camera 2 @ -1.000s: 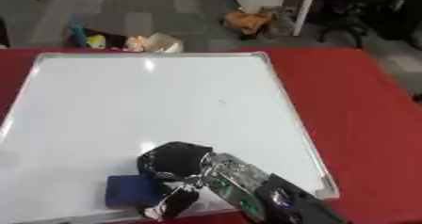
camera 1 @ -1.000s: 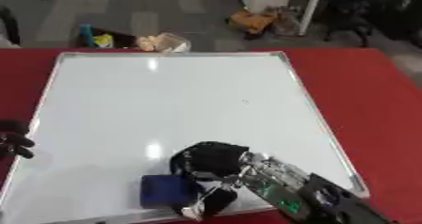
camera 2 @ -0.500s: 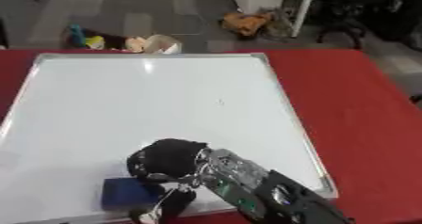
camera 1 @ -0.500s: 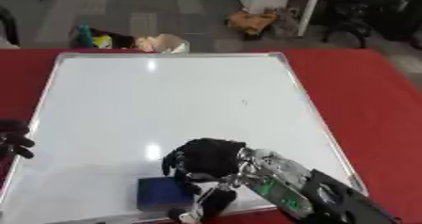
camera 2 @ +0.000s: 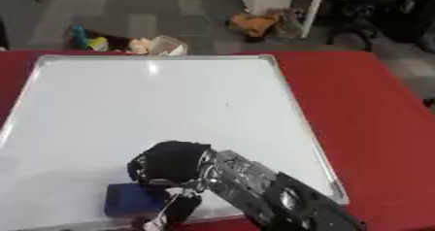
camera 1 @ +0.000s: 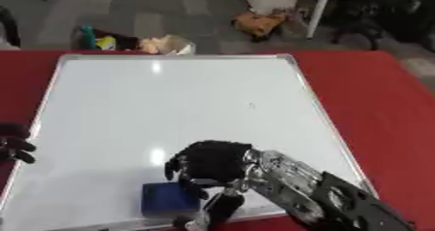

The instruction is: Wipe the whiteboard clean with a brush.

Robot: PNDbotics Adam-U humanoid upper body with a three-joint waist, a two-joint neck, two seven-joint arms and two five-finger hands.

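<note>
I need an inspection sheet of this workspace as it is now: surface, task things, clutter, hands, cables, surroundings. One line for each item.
Surface: red table, bare red to the right of the board.
Job's things: whiteboard lies flat in a silver frame; it looks mostly white, with one tiny dark mark right of centre. A blue brush sits on its near edge.
Clutter: nothing seen on the table.
Hands: right hand is over the board's near part, fingers curled at the brush's right side; whether it grips the brush is not clear. Left hand shows only partly at the left edge.
Cables: nothing seen.
Surroundings: grey floor behind the table with small coloured items and a brown object.
</note>
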